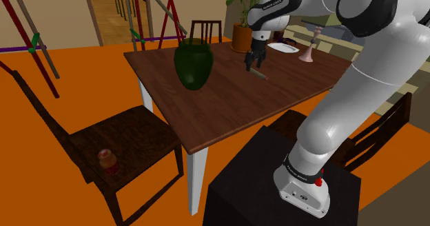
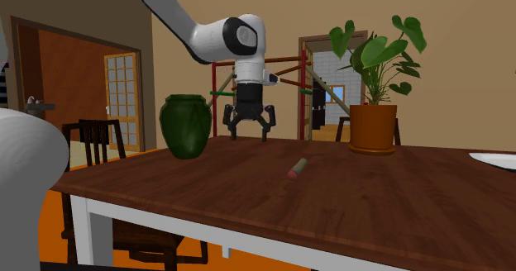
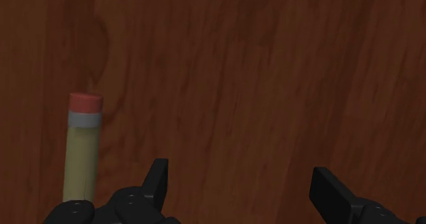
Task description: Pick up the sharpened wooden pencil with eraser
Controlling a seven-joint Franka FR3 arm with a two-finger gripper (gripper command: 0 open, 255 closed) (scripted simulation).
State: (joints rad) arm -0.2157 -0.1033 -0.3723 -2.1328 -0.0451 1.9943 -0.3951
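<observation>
A black gripper (image 2: 248, 131) hangs wide open and empty above a dark wooden counter (image 1: 227, 107). The pencil (image 3: 82, 147) lies flat on the counter, pink eraser end showing, off to one side of the gripper's opening rather than inside it. Lowered from here, the gripper would likely close on nothing, or strike the pencil and roll it away.
</observation>
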